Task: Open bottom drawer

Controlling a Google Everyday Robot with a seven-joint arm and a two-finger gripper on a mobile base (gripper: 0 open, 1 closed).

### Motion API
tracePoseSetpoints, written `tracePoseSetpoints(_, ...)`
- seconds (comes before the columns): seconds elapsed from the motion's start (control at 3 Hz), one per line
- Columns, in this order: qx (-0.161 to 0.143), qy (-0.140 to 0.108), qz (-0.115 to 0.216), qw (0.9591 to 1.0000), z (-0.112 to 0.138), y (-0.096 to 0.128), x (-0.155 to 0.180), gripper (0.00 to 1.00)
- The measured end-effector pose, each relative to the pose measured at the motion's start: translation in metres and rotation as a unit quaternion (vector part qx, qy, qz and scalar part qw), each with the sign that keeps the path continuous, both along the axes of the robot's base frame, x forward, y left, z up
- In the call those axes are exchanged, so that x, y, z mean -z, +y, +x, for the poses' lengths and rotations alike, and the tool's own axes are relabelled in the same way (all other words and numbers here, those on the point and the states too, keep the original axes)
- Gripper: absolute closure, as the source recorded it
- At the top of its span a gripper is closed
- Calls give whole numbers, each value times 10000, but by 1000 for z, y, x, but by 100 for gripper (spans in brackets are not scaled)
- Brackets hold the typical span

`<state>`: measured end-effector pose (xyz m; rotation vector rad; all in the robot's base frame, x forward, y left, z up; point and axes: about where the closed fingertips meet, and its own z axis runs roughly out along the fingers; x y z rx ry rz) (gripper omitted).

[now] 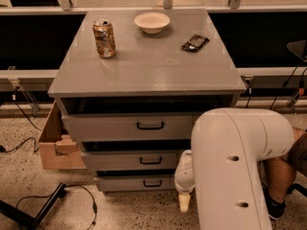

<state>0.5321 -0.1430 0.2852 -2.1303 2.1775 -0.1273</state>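
The grey cabinet (144, 75) has three drawers, each with a small black bar handle. The bottom drawer (129, 182) is the lowest and smallest-looking front, just above the floor, with its handle (152, 183) in the middle. A dark gap shows above its front. My gripper (184, 203) hangs with a cream tip pointing down at the floor, just right of the bottom drawer's handle and in front of the drawer's right end. My large white arm link (235, 166) hides the right ends of the lower drawers.
On the cabinet top stand a drink can (104, 38), a white bowl (151, 22) and a dark packet (194, 42). A cardboard box (53, 145) sits at the cabinet's left. Cables and a black stand (33, 212) lie on the floor. A person's leg (283, 176) is at the right.
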Motion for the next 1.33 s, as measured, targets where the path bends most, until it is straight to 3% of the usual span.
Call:
tracePoseSetpoints(0.67,50,162,-221,9996,-13,-17,40,0)
tracePoseSetpoints(1.33,-82,-72,67,9999,14,-19,59,0)
